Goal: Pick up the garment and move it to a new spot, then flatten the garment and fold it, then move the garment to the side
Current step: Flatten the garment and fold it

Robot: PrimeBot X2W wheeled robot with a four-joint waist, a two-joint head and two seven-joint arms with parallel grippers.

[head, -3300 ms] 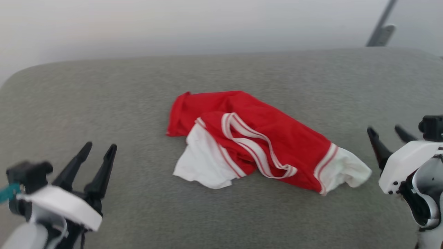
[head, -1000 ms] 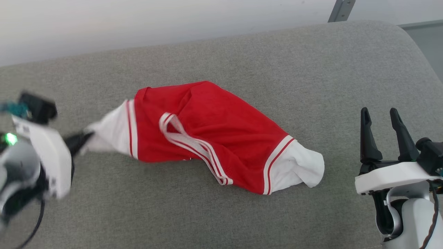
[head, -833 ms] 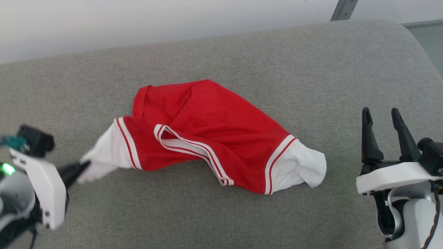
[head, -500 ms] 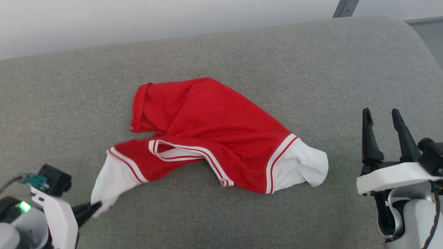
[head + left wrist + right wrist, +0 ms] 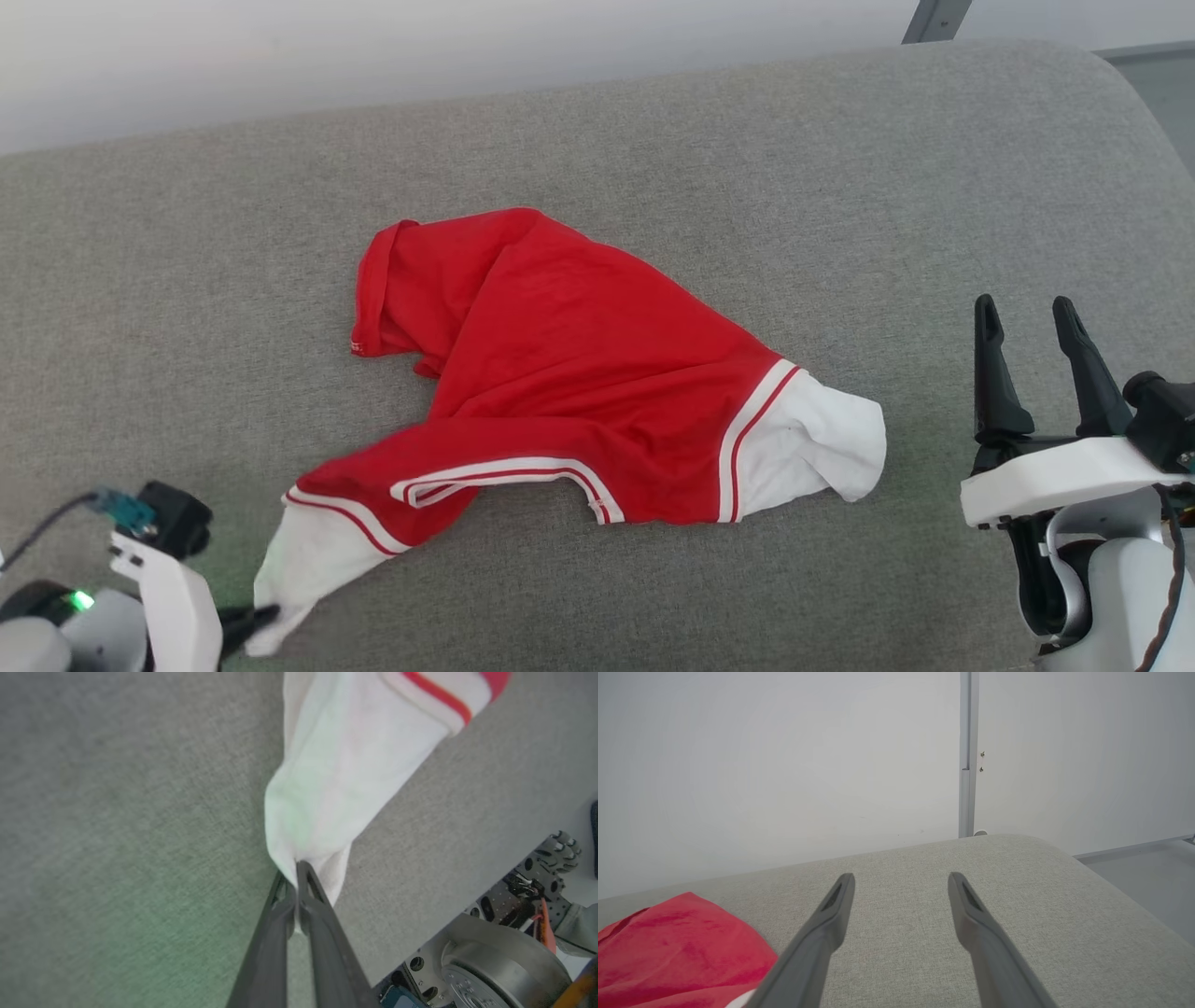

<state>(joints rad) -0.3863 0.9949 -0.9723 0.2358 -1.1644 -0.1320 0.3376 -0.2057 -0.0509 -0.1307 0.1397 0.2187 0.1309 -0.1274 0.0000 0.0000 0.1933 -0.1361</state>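
Roughly at the middle of the grey fabric-covered table (image 5: 840, 187) lies the red garment (image 5: 579, 373), crumpled and only half spread; its body bunches toward the far side, while one arm runs slantwise to the near left corner and ends in a white sleeve end (image 5: 308, 569) with thin red stripes; the striped neckline trim (image 5: 495, 476) lies folded flat along the near side; the other white sleeve end (image 5: 812, 448) rests slack toward the right edge.

At the near left corner the left gripper (image 5: 296, 877) has its fingers (image 5: 322, 924) pinched together on the very tip of that white cuff, the cloth gathering into a narrow neck where they bite; a hold on the extremity looks chosen so that the sleeve can be led outward and the body can trail after it, which suits flattening better than a grab at the bulk; the risk, I judge, is that so small a bite slips.

Beside the right edge the right gripper (image 5: 1024, 317) hovers with its fingers well apart and nothing between them, near the right cuff but clear of it; probably it waits to take that end; beyond it stands a pale wall (image 5: 784, 765).
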